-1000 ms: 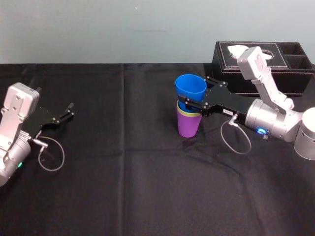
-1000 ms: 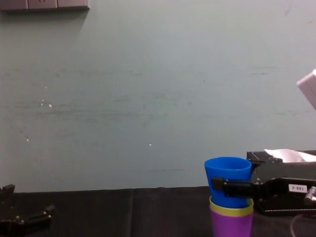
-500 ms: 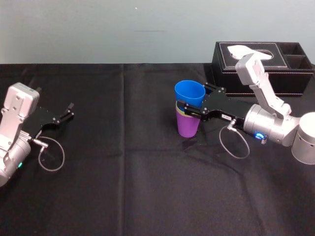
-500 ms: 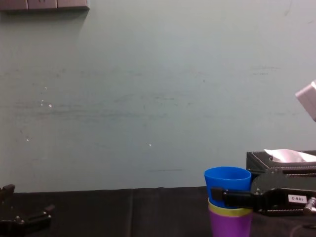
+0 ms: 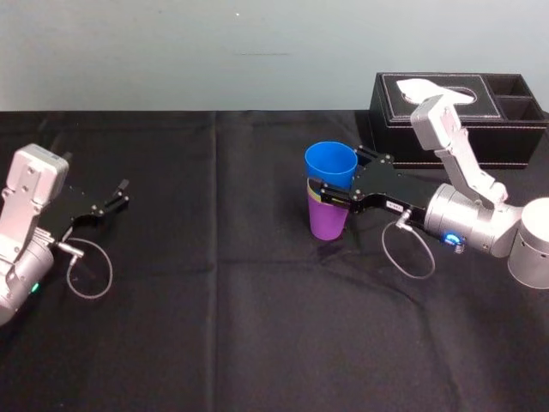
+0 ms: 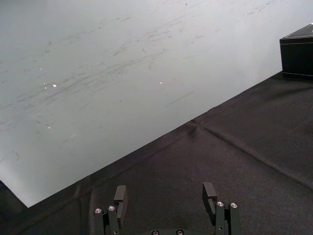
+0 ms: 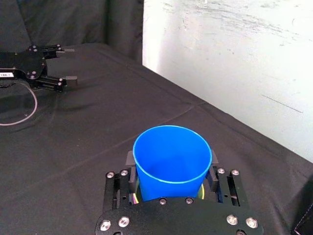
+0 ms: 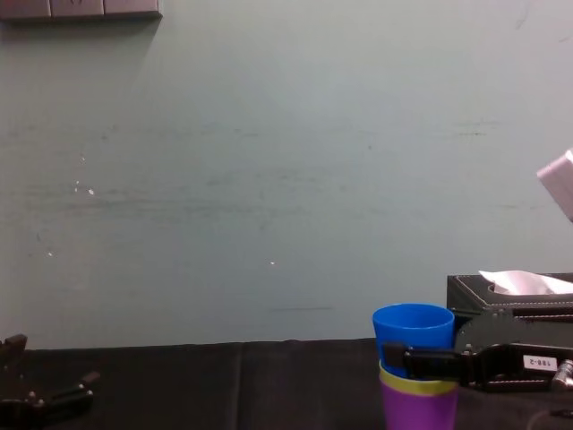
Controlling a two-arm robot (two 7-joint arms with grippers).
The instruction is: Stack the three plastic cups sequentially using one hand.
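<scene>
Setting: A bench (image 5: 257, 343) draped in black cloth stands against a pale teal wall. A black tissue box (image 5: 480, 137) sits at its far right corner.
Stack base: The purple cup (image 5: 328, 221) stands upright on the cloth, a little right of centre. The yellow-green cup (image 8: 417, 385) is nested inside it, so just a thin band of its rim shows.
Top cup: The blue cup (image 5: 331, 163) sits with its base inside the yellow-green cup. Much of its wall stands above the two rims below.
Right end effector (image 7: 171, 160): It reaches in level from the right. Its two flat fingers are at opposite sides of the blue cup, below the rim, starting to let it go.
Left end effector (image 5: 120, 193): It is parked low at the bench's far left, well apart from the cups, with its fingers spread and nothing between them.
Stage: This looks like the last cup going in, with seating and letting go yet to finish.
Risk: The blue cup seems to ride higher than the yellow-green one does, so it may not be fully seated. If let go early, it could settle crooked.
Risk: Light, smooth cups can cling to the fingers. Pulling back sideways before the fingers open wide could drag or tip the whole stack.
</scene>
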